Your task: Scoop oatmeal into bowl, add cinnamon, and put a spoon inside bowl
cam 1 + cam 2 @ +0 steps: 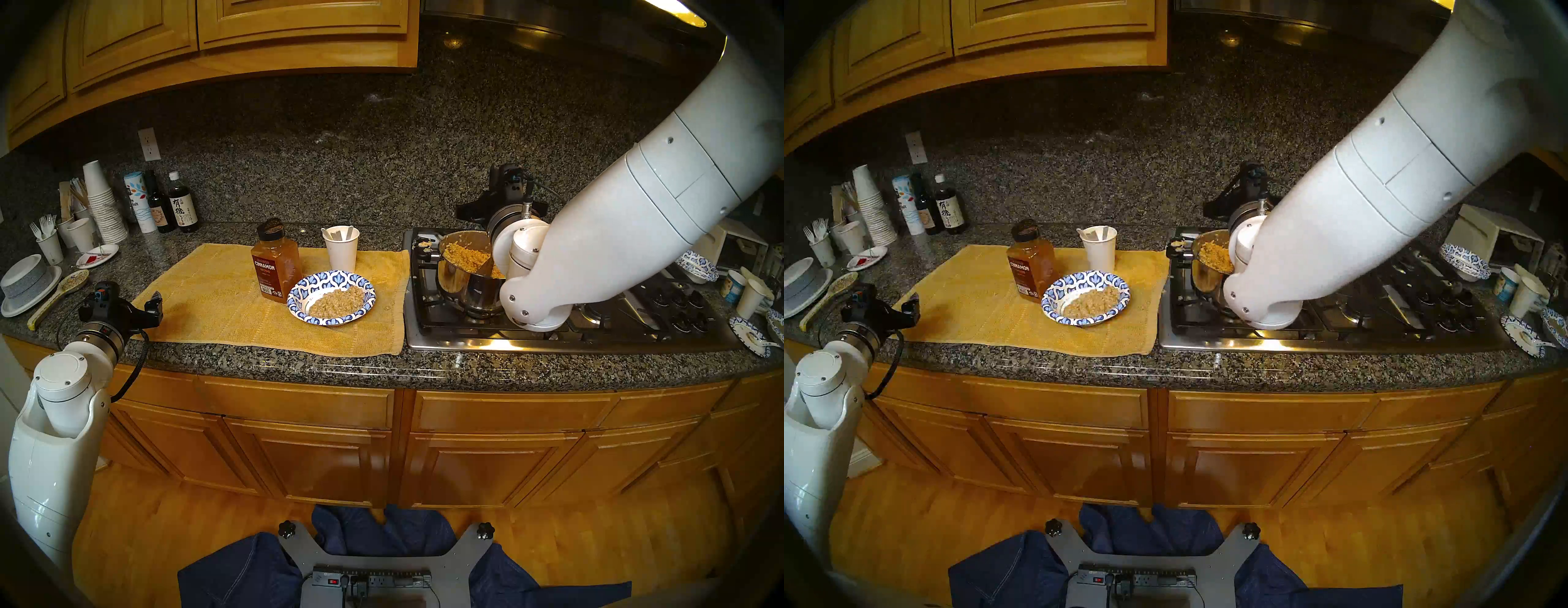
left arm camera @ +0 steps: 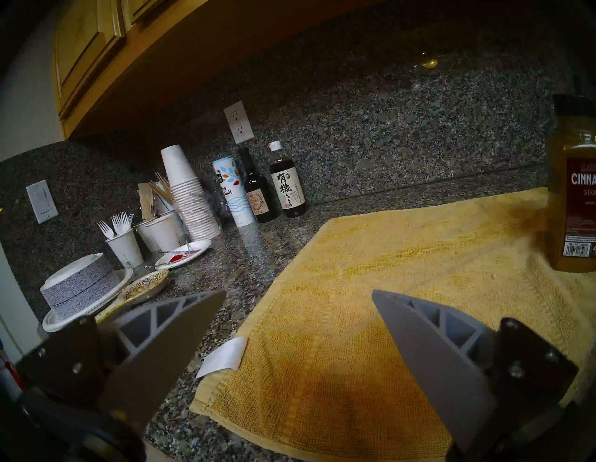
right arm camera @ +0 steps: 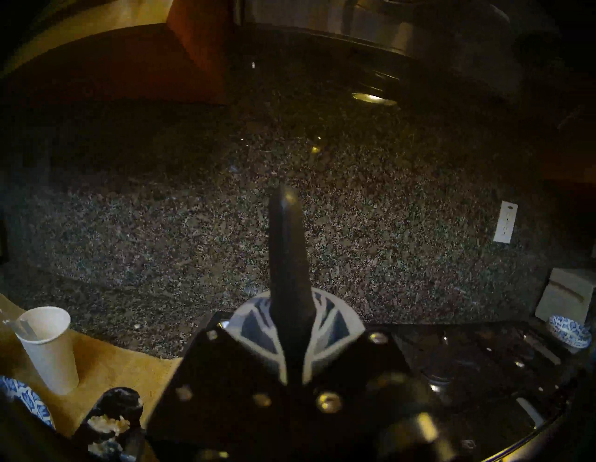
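The blue-and-white leaf-rimmed bowl sits on a yellow towel and holds a heap of oatmeal. Just to its left stands the cinnamon jar, lid on. Behind the bowl, a paper cup holds a white plastic spoon. More oatmeal fills the steel pot on the cooktop. Behind that pot my right gripper is shut on a black serving-spoon handle; the spoon's bowl is hidden. Over the towel's left edge my left gripper is open and holds nothing.
At the far left are stacked paper cups, dark bottles, a cup of forks, stacked grey-white bowls and a speckled ceramic spoon. The cooktop has knobs at its right. Patterned plates and cups crowd the right end.
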